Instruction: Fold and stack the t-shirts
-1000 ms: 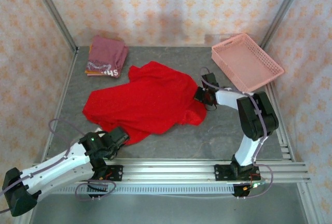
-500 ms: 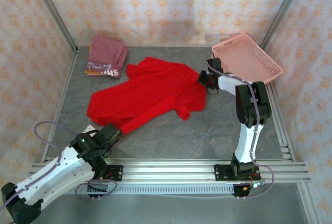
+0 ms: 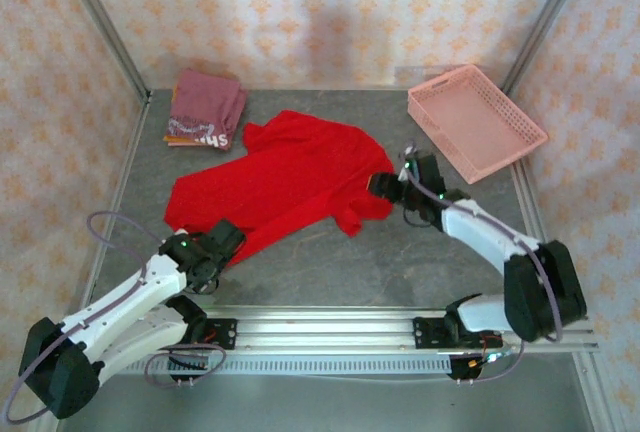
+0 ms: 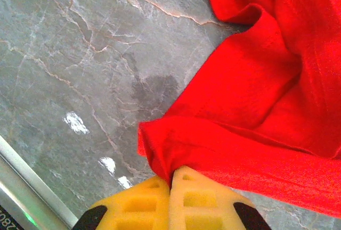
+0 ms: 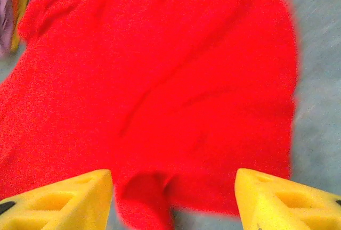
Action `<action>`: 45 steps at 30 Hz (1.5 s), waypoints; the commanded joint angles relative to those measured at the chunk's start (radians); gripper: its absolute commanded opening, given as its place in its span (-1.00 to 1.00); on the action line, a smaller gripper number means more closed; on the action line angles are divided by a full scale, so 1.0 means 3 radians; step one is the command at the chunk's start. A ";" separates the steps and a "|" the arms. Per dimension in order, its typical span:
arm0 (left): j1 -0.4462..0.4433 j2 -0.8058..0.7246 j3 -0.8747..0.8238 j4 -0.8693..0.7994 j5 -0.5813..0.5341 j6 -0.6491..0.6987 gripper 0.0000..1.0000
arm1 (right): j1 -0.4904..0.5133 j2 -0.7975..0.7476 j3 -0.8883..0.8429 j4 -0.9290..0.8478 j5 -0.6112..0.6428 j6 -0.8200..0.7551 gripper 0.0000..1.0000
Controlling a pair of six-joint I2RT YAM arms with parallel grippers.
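A bright red t-shirt [image 3: 285,182] lies spread across the middle of the table. My left gripper [image 3: 228,244] is shut on its near left corner; in the left wrist view the yellow fingers [image 4: 192,195] pinch a bunched fold of the red t-shirt [image 4: 250,97]. My right gripper [image 3: 385,185] stands open at the shirt's right edge, above the cloth. In the right wrist view its yellow fingertips [image 5: 69,198] are wide apart over the red t-shirt [image 5: 160,81], holding nothing. Folded t-shirts [image 3: 205,107], maroon-pink with white lettering over orange, sit stacked at the back left.
A pink lattice basket [image 3: 475,117] stands at the back right, close behind my right arm. A metal rail [image 3: 330,327] runs along the near edge. Bare grey marble table [image 3: 420,262] shows in front of the red shirt.
My right gripper has let go of the shirt's right edge, opened, and risen. The shirt lies about as bunched as before. My left gripper stays shut on its corner.
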State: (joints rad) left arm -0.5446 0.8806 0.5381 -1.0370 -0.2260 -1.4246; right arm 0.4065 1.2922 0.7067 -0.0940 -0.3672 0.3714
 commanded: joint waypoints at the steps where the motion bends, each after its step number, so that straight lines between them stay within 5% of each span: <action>1: 0.0069 0.0045 0.0077 0.0040 -0.0128 0.0174 -1.00 | 0.0184 -0.0192 -0.0258 -0.0139 0.0049 0.0253 0.25; 7: 0.0149 0.0085 0.0086 0.0097 -0.0118 0.0302 -1.00 | 0.0136 0.0203 -0.0046 -0.0323 0.0117 0.1023 0.15; 12: 0.0161 0.0081 0.0069 0.0113 -0.0107 0.0315 -1.00 | 0.0138 0.0566 0.0033 0.0298 -0.0244 0.1664 0.16; 17: 0.0159 0.0028 -0.0013 0.0149 -0.0091 0.0290 -1.00 | 0.0138 0.0828 0.0182 0.0471 -0.0310 0.1755 0.16; 24: 0.0164 -0.0041 -0.0085 0.0142 -0.0085 0.0261 -1.00 | 0.0107 0.1019 0.0290 0.0495 -0.0179 0.1777 0.49; 27: 0.0164 -0.0052 -0.0091 0.0154 -0.0090 0.0257 -1.00 | 0.0022 0.1152 0.0276 0.0591 -0.0245 0.1866 0.21; 32: 0.0173 -0.0091 -0.0023 0.0046 -0.0157 0.0274 -1.00 | -0.0062 0.0918 0.0161 0.0631 -0.0189 0.1798 -1.00; 39: 0.0171 -0.0209 0.0459 -0.0027 -0.0409 0.0584 -1.00 | -0.0014 -0.0334 -0.0065 0.0451 0.0237 0.1097 -1.00; 45: 0.0174 0.0244 0.1689 -0.0165 -0.0783 0.1441 -1.00 | 0.0041 -0.1675 0.0188 -0.0074 0.0710 0.0445 -1.00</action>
State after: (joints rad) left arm -0.5011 0.9150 0.9245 -1.0443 -0.3389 -1.1538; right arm 0.4171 0.8906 0.7116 -0.0391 -0.2623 0.6456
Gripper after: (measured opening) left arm 0.053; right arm 0.046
